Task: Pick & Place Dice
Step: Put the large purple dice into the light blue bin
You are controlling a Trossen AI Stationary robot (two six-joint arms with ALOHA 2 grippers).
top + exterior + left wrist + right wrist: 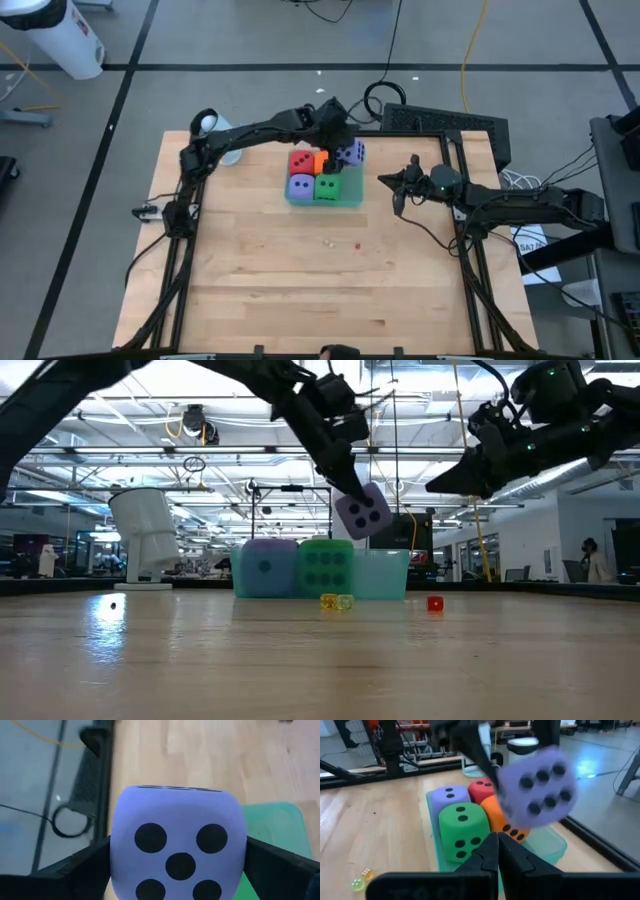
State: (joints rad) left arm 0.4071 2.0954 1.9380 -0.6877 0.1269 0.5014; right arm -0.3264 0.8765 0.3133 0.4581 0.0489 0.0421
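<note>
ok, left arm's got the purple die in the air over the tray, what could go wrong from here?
1. The purple die hangs tilted between the left fingers above the tray's edge; released here it may bounce out.
2. Four dice fill most of the tray; the free corner beside the orange die is tight.
3. The right gripper waits, shut, close by.

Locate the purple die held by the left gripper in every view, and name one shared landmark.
High view: purple die, over the tray's far right corner.
Low view, raised above the tray.
Left wrist view, fills the centre.
Right wrist view, upper right.
Landmark: green die.
</note>
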